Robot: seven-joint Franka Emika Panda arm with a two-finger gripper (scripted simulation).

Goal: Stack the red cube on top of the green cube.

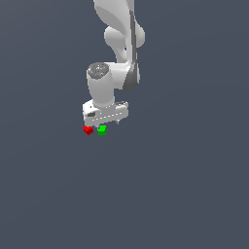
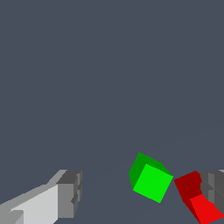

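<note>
The tiny red cube (image 1: 88,130) and the tiny green cube (image 1: 101,130) lie side by side on the floor, a small gap between them, red toward the exterior view's left. My white gripper (image 1: 103,123) hangs just above them, open. In the wrist view the gripper (image 2: 141,189) is spread wide. The green cube (image 2: 151,181) shows between the two fingers, nearer one of them. That finger (image 2: 213,183) overlaps an edge of the red cube (image 2: 197,197), hiding part of it. Whether it touches the red cube I cannot tell. Nothing is held.
The cubes rest on a plain dark grey-blue floor (image 1: 185,185) that fills both views. The white arm (image 1: 119,39) rises from the gripper toward the top of the exterior view.
</note>
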